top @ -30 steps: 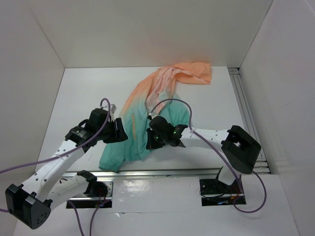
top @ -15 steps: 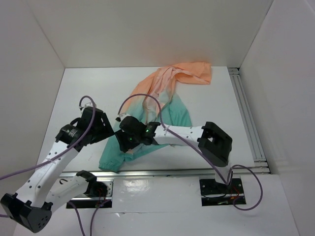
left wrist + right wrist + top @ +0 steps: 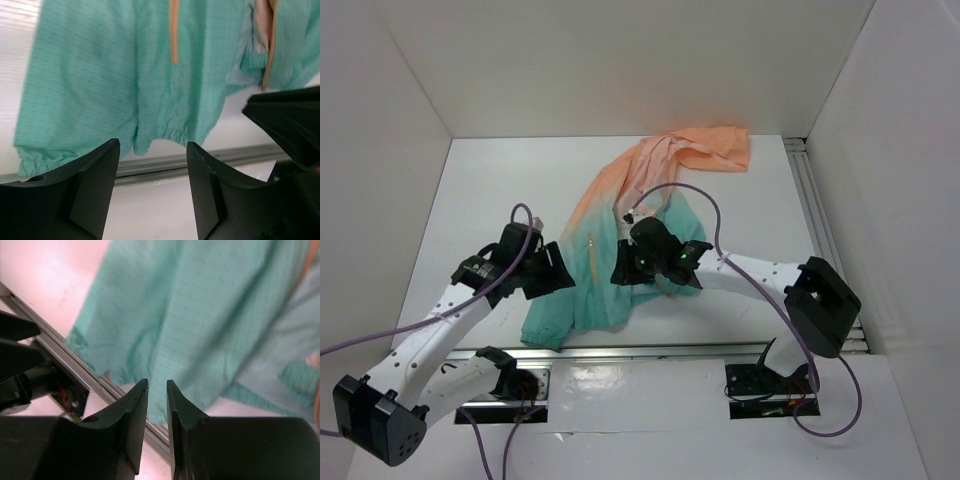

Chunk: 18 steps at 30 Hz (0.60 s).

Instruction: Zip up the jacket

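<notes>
The jacket (image 3: 575,300) lies on the table, its peach end at the back right and its teal hem near the front rail. It fills the top of the left wrist view (image 3: 100,75) and of the right wrist view (image 3: 200,315). The orange pocket zip (image 3: 173,30) runs down the teal panel. A stretch of the orange front zipper (image 3: 270,45) shows at the right. My left gripper (image 3: 552,275) is open and empty just left of the hem (image 3: 152,150). My right gripper (image 3: 620,272) hovers over the teal front, jaws almost together (image 3: 157,385), teal fabric showing through the slit.
A metal rail (image 3: 650,350) runs along the table's front edge just below the hem, and it also shows in the left wrist view (image 3: 200,157). A second rail (image 3: 820,220) lines the right side. White walls close in the table on three sides.
My right gripper swung left across the teal hem, then came back right and slightly up. My left gripper drew back left, then returned toward the hem. The jacket's teal front panel was folded back and now lies spread toward the rail again.
</notes>
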### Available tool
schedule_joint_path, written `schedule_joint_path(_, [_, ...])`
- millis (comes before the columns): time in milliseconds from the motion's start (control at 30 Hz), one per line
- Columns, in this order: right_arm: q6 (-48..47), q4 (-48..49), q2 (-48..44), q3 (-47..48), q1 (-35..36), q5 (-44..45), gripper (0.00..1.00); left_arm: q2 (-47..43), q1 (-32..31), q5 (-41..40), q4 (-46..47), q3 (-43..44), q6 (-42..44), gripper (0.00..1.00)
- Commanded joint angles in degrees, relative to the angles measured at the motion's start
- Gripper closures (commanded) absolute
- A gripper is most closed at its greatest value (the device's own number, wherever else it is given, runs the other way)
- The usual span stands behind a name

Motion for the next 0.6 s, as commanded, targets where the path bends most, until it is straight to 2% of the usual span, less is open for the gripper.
schedule_joint_path(0, [6.62,3.65,-2.37,-3.5,-0.73,-1.16,0.71,2.52,-2.56,7.0,5.86,-0.05,3.63,0.32])
schedule_joint_path(133, [7.85,-2.74,-8.25,-6.4,-2.05,5.43,0.58,7.45,-9.76,2.88,3.49,3.98,4.16,0.33])
schedule_joint_path(167, [8.46,-4.24,-11.48,-7.89,-2.83,8.06,0.58,8.67,-13.61,1.3,2.79,4.6,3.47,0.33])
schedule_joint_path(233, [9.17,-7.41,-15.45,-10.09,-5.03,9.75,0.55,12.72,-16.97,0.59,2.17,5.84,0.92,0.32])
schedule_joint_path(267, [9.78,-8.03,-19.39,-12.71,-5.9,10.27,0.47,14.03,-19.42,0.59,2.17,5.84,-0.13,0.31])
schedule_joint_path(300, [9.79,-9.17,-21.25,-13.87,-7.83,10.28,0.45,15.27,-20.58,0.06,3.13,5.84,-1.71,0.31])
schedule_joint_path(400, [9.79,-12.06,-26.01,-16.25,-10.39,10.28,0.45,19.93,-23.4,-2.38,4.98,5.84,-4.35,0.29])
schedule_joint_path(500, [9.26,-13.3,-27.33,-16.95,-12.06,9.67,0.45,23.8,-23.4,-8.44,4.29,6.54,-7.43,0.3])
schedule_joint_path(567, [9.26,-13.31,-27.34,-17.56,-12.07,9.05,0.45,25.38,-23.4,-8.47,5.59,7.94,-6.31,0.31])
